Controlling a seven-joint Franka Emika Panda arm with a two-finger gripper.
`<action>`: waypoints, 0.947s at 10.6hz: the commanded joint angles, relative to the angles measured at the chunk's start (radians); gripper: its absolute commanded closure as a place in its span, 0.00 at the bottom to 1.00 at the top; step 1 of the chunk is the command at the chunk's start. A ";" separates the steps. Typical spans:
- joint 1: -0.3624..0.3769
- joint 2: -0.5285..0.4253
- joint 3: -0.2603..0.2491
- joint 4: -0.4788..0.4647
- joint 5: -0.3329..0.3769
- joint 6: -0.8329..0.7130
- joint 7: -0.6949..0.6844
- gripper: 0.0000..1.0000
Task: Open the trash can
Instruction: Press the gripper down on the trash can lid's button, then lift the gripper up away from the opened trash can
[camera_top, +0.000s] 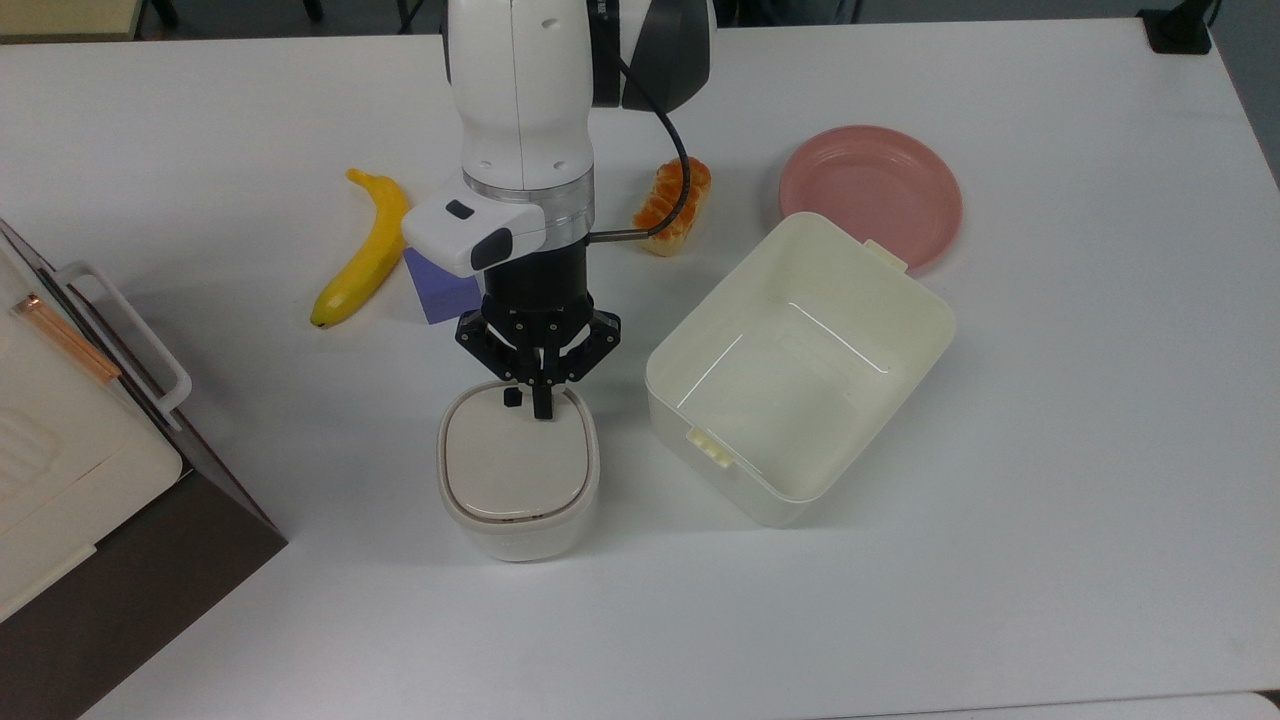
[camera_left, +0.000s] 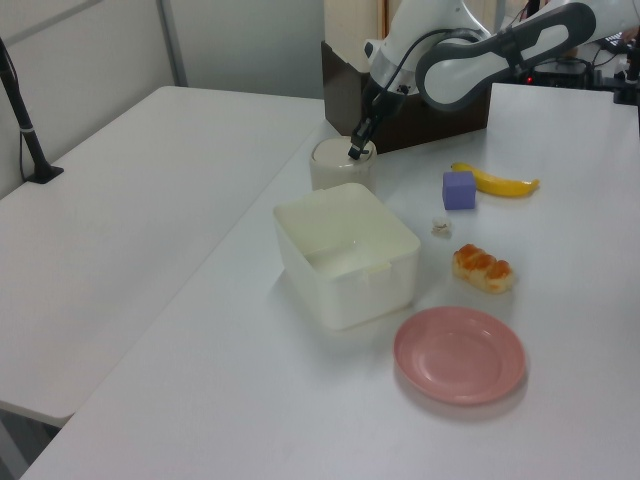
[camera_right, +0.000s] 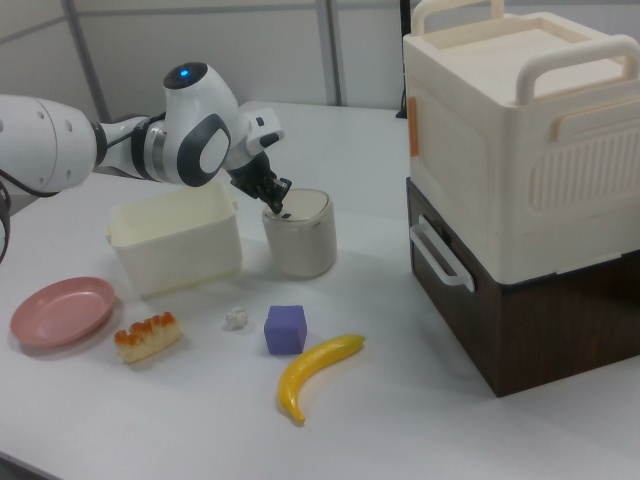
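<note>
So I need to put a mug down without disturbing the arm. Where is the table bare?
Bare: the broad strip along the top view's bottom edge, below the trash can and tub, and the right side past the pink plate. Crowded: around the gripper, banana, purple block and bread.

White table (camera_top: 1050, 560) holds trash can (camera_top: 518, 470), tub (camera_top: 800, 370), plate (camera_top: 870, 190), banana (camera_top: 365, 255), bread (camera_top: 672, 205), purple cube (camera_top: 440, 292).

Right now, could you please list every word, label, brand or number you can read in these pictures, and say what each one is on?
None: no readable text appears in any view.
The trash can shows just a plain black button on its lid.
The gripper, storage tub, pink plate and cream cabinet carry no lettering.
</note>
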 joint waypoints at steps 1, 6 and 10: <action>0.010 -0.019 -0.021 0.003 0.019 0.000 0.016 1.00; 0.001 -0.221 -0.023 -0.003 0.018 -0.406 -0.001 0.61; -0.010 -0.313 -0.016 -0.003 -0.004 -0.690 -0.020 0.00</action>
